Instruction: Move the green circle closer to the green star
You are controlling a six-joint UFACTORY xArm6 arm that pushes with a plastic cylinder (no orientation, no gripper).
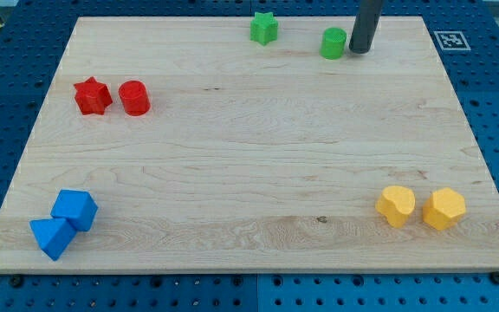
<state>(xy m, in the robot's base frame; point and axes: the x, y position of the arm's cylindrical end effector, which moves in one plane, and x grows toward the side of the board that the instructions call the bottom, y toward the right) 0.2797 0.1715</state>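
Observation:
The green circle [333, 42] stands near the view's top, right of centre on the wooden board. The green star [264, 28] lies to its left, about a block's width and a half away, close to the board's top edge. My tip [359, 49] is at the end of the dark rod that comes down from the view's top. It sits right beside the green circle's right side, touching or nearly touching it.
A red star [93, 95] and a red cylinder [134, 98] sit at the left. Two blue blocks [65, 223] lie at the bottom left. Two yellow blocks [421, 207] lie at the bottom right. The wooden board [249, 156] rests on a blue pegboard.

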